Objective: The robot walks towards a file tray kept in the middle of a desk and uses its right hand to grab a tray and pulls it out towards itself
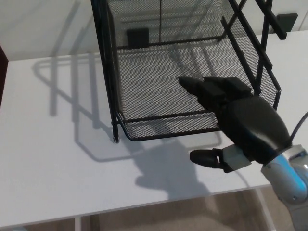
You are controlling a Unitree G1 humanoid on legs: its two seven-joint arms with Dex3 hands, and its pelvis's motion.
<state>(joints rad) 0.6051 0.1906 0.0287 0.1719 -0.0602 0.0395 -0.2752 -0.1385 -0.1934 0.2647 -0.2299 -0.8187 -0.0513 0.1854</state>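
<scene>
— One desk (pixel 57 163), white: under and to the left of the right hand. What stands on it?
— File tray (pixel 108 72), black wire frame, up and left of the hand; its lowest mesh tray (pixel 159 86) juts forward.
— And the right hand (pixel 236 122)?
— Spread, holding nothing: fingers (pixel 192 85) above the tray's mesh floor, thumb (pixel 204 156) below its front rim.

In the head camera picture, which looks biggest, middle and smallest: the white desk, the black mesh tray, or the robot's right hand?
1. White desk, biggest.
2. Black mesh tray.
3. Right hand, smallest, though it looks bigger than it is because it is nearer the camera.
</scene>
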